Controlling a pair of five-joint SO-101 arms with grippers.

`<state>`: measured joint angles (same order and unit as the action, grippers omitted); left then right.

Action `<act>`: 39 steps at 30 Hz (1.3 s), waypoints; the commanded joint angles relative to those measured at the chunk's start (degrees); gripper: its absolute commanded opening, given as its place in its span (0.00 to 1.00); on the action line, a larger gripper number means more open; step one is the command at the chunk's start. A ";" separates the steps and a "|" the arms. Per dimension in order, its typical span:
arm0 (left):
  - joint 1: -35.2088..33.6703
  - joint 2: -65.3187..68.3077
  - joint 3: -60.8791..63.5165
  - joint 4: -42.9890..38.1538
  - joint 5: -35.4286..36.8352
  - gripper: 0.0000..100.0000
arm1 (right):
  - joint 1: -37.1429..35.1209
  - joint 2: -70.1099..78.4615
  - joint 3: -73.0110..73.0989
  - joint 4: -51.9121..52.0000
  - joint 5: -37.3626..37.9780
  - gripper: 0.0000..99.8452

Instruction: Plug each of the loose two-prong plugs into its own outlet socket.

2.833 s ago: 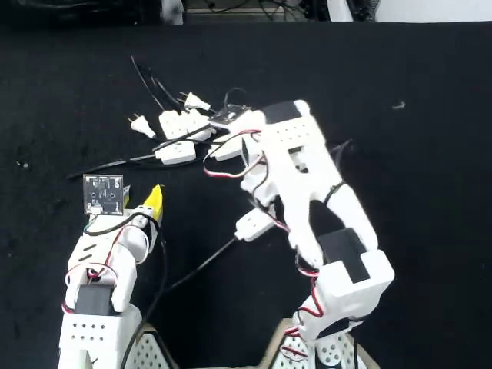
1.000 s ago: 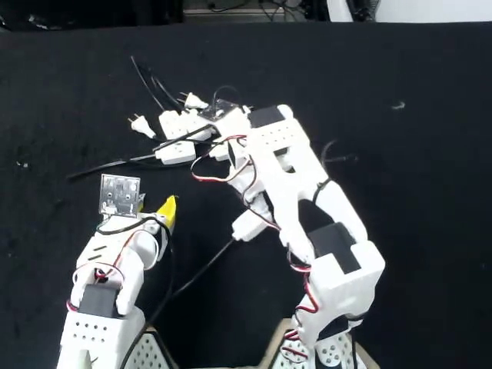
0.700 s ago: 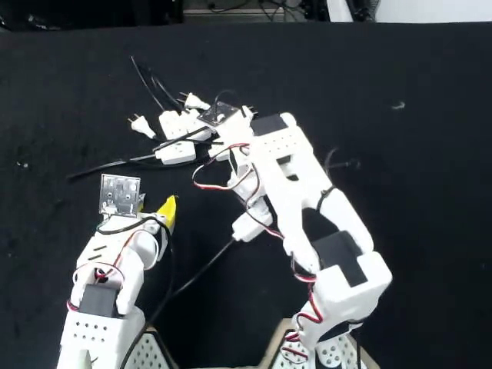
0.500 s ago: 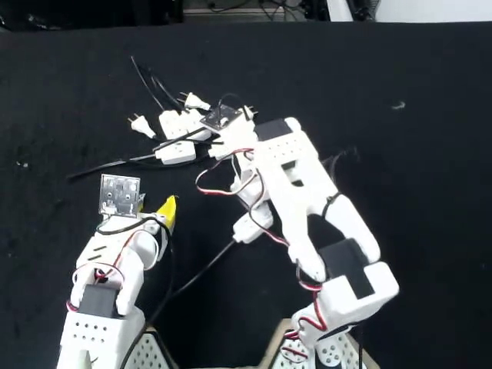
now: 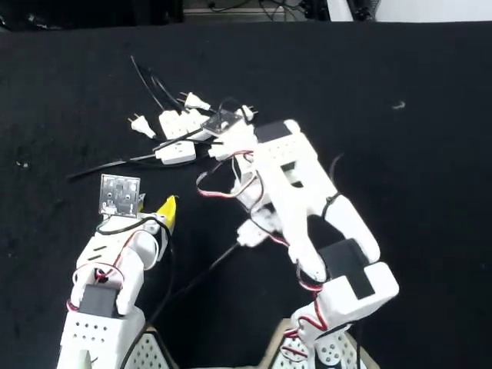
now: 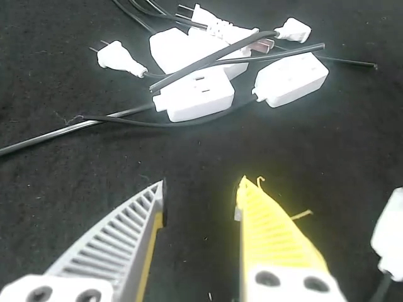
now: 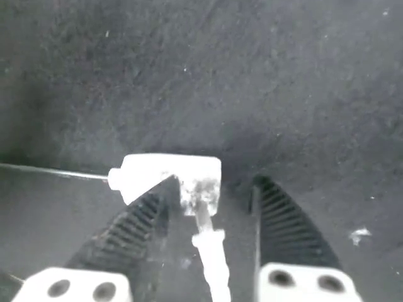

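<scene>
Four white outlet sockets (image 5: 178,152) lie bunched at the table's middle-left among black cables. Loose white two-prong plugs (image 5: 140,124) lie around them, one (image 6: 116,58) left of the sockets (image 6: 192,97). A single socket (image 5: 256,232) lies apart, under my right arm (image 5: 288,154). My right gripper (image 7: 214,185) is open over this socket (image 7: 170,175). A white plug-like piece (image 7: 211,255) rises from the socket between the fingers. My left gripper (image 6: 201,184) is open and holds nothing, short of the bunch and low over the cloth, with its yellow finger (image 5: 167,209) showing.
Black cloth covers the table (image 5: 400,192). Black cables (image 5: 108,165) trail left from the sockets, and one (image 5: 192,280) runs from the single socket toward the near edge. Bare cloth lies to the right and far left.
My right arm has swung slightly over the sockets, and the single socket under it has slid a little right and nearer. My left arm edged right early on, then kept still.
</scene>
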<state>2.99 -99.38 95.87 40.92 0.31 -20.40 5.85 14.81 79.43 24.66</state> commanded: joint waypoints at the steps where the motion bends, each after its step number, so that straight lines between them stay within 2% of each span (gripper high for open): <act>1: 0.48 -0.70 -0.31 0.18 0.09 0.19 | 0.26 -7.60 -5.76 5.01 0.70 0.18; 4: 0.48 -0.70 -0.31 0.18 0.09 0.19 | 0.79 -13.49 -6.20 8.97 1.41 0.18; 7: 0.48 -0.70 -0.31 0.18 0.09 0.19 | 4.31 -19.30 -3.03 11.43 7.30 0.18; 11: 0.48 -0.70 -0.31 0.18 0.09 0.19 | 9.67 -25.98 7.43 11.25 15.56 0.18; 14: 0.48 -0.70 -0.31 0.18 0.09 0.19 | 11.43 -30.90 17.36 10.81 18.29 0.18; 22: 0.48 -0.70 -0.31 0.09 0.09 0.19 | 13.10 -38.55 41.27 -3.34 21.54 0.18; 31: 0.48 -0.70 -0.31 0.09 0.00 0.19 | 22.68 -39.25 44.53 -8.44 33.93 0.18; 35: 0.48 -0.70 -0.31 0.09 0.00 0.19 | 22.95 -39.25 46.11 -12.04 38.07 0.18; 39: 0.48 -0.70 -0.31 0.09 0.00 0.19 | 20.48 -38.37 46.37 -12.75 37.98 0.18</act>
<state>2.99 -99.38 95.87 40.92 0.31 1.32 -31.78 61.41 67.65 61.76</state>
